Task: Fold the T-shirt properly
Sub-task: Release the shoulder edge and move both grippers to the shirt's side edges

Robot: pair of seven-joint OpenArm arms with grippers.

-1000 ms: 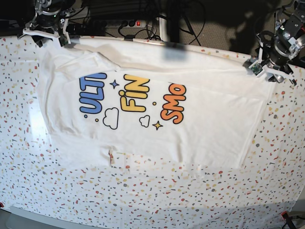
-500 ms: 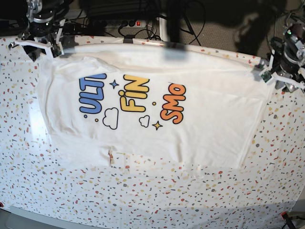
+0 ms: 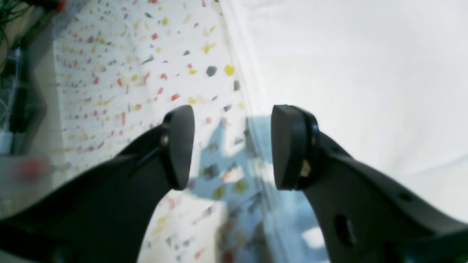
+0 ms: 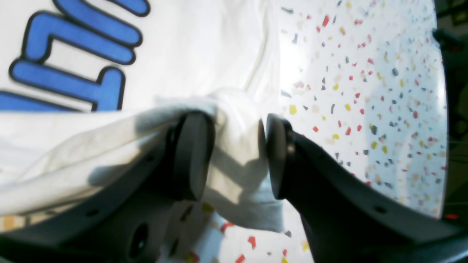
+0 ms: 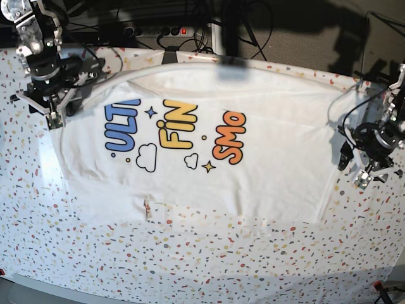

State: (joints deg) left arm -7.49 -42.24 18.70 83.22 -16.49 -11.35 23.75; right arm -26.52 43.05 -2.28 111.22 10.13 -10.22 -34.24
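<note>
The white T-shirt [image 5: 253,171] lies spread on the speckled table, print up, showing blue, yellow and orange letters. My right gripper [image 5: 56,107] is at the shirt's upper left corner in the base view. In the right wrist view its fingers [image 4: 234,153] are part open around a bunched fold of the white T-shirt [image 4: 204,47], with blue letters just beyond. My left gripper [image 5: 362,166] hovers beside the shirt's right edge. In the left wrist view it [image 3: 232,146] stands open with nothing between the pads, straddling the T-shirt's hem [image 3: 365,73].
The speckled table [image 5: 190,266] extends well past the shirt at the front and on both sides. A power strip [image 5: 171,30] and dark cables lie behind the back edge. The table's front edge runs along the bottom of the base view.
My right gripper has come forward from the back edge, drawing the shirt's upper left corner with it. The left gripper has moved forward along the shirt's right edge, off the back corner.
</note>
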